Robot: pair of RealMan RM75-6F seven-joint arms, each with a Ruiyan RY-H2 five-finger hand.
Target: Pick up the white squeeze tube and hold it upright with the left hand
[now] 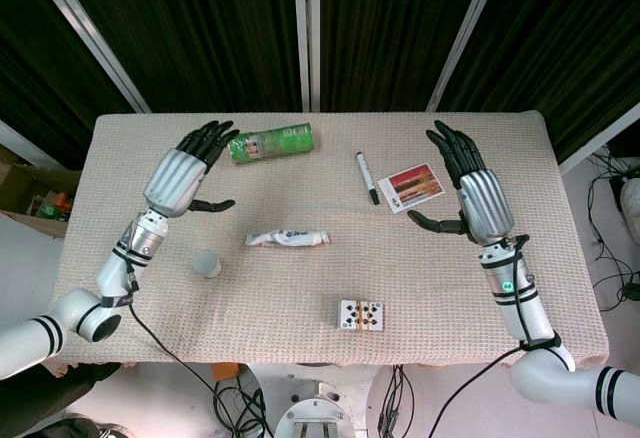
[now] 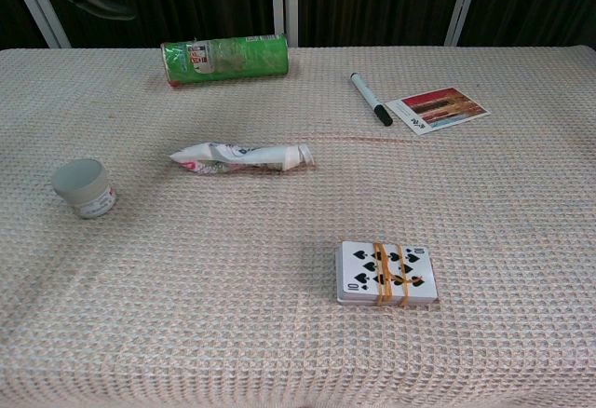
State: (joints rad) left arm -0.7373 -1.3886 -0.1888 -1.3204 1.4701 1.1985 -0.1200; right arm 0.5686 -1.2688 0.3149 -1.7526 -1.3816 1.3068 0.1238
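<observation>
The white squeeze tube [image 1: 288, 239] lies flat at the centre of the desk [image 1: 560, 258], untouched. The left hand [image 1: 183, 175] hovers at upper left with fingers spread, holding nothing, near a green can [image 1: 270, 144]. The right hand [image 1: 470, 188], at right, is likewise spread and empty.

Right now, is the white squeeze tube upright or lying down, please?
Lying down: the white squeeze tube rests flat on the table, untouched.

Head view looks steeply down over the whole table [image 1: 100, 258]; chest view sits lower, nearer (same tabletop).
</observation>
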